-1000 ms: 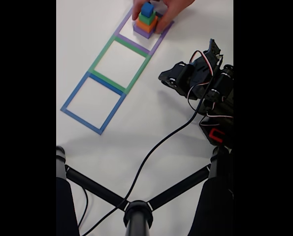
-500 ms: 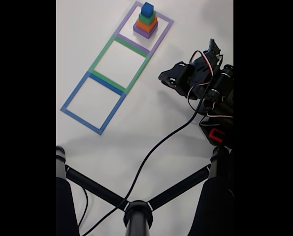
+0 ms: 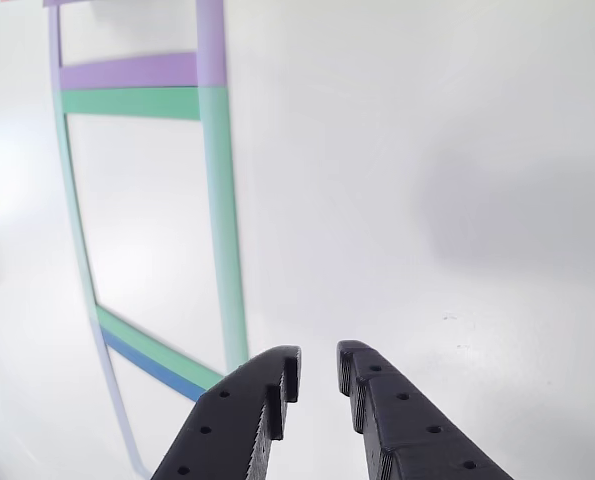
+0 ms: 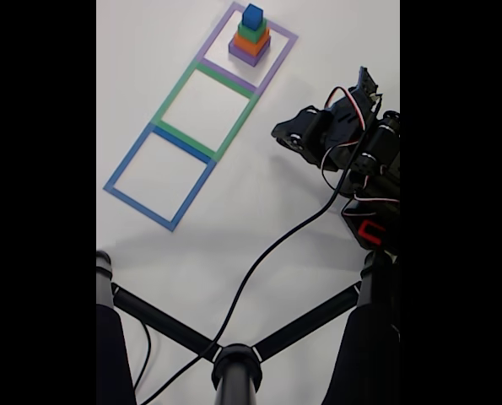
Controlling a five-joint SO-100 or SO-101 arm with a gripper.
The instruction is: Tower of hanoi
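This looks like a robot lab. A plain white bench [image 4: 234, 219] has colored square outlines [image 4: 191, 118] taped on it. A black camera stand [image 4: 234, 359] and cable [image 4: 267, 253] sit nearby.

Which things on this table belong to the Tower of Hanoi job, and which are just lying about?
Belonging to the job:
- stack of four matte cubes, purple base up to dark blue top
- purple, green and blue flat square outlines
- black end effector, jaws slightly apart

Just lying about:
- black cable
- black stand legs
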